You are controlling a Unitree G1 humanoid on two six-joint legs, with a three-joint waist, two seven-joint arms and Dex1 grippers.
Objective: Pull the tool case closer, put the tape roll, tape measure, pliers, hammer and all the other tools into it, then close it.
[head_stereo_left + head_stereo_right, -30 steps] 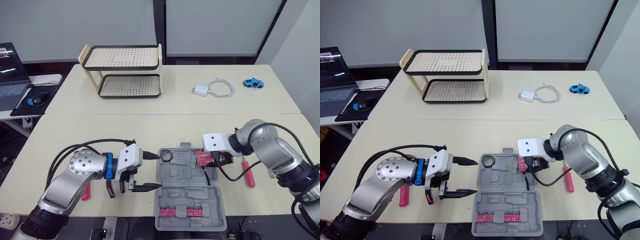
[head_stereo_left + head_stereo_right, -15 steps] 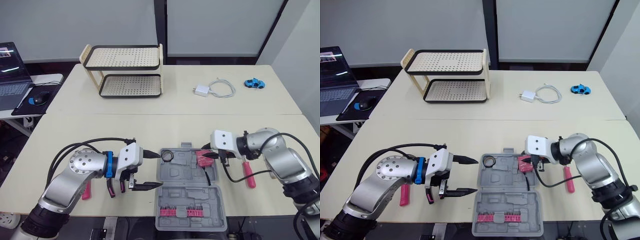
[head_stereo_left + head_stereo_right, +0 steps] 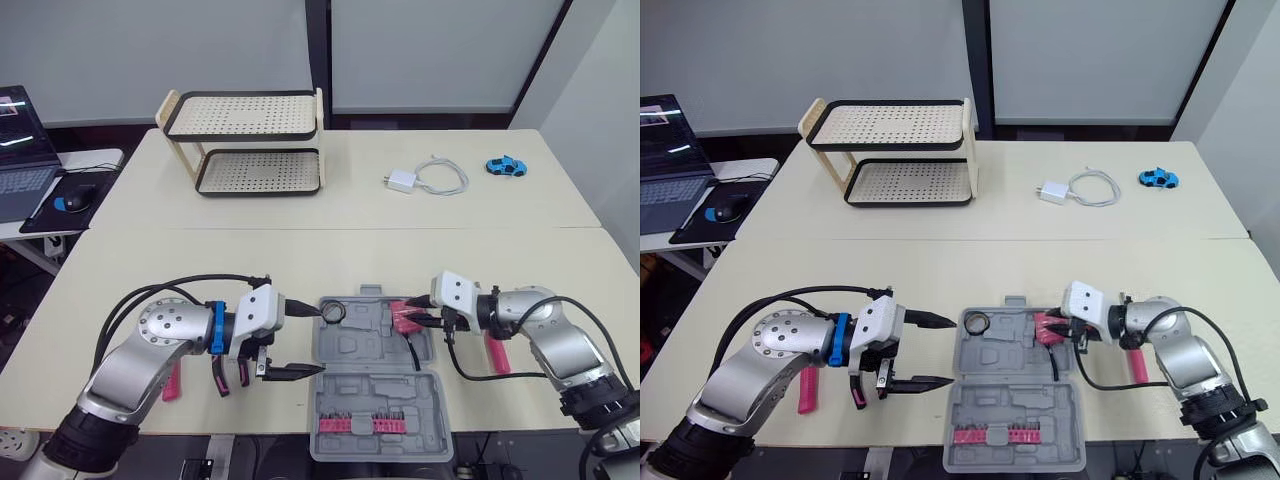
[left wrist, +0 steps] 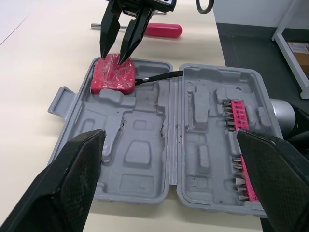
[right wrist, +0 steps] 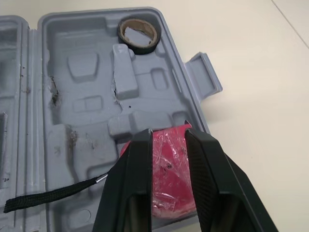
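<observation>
We are putting tools into the open tool case point(image 3: 370, 380). The tape roll point(image 5: 137, 35) is lying in the case's far left corner; the pink tape measure point(image 4: 113, 73) is sitting in its far right corner. Our right gripper point(image 4: 113, 57) is hanging over the tape measure with its fingers a little apart, squeezing nothing; the tips may be touching the top, but we cannot be sure. Our left gripper point(image 3: 320, 342) is waiting just beside the left side of the case, fingers wide apart and holding nothing.

We think we are nudging the tape measure into place. To do it well, it should be lying flat in its hollow, so the lid can shut later; the gripper should lift straight up, not dragging it or catching its black strap point(image 4: 159, 76). A pink screwdriver point(image 3: 497, 352) is lying right of the case and another pink handle point(image 3: 172, 383) left of it; those come next.
</observation>
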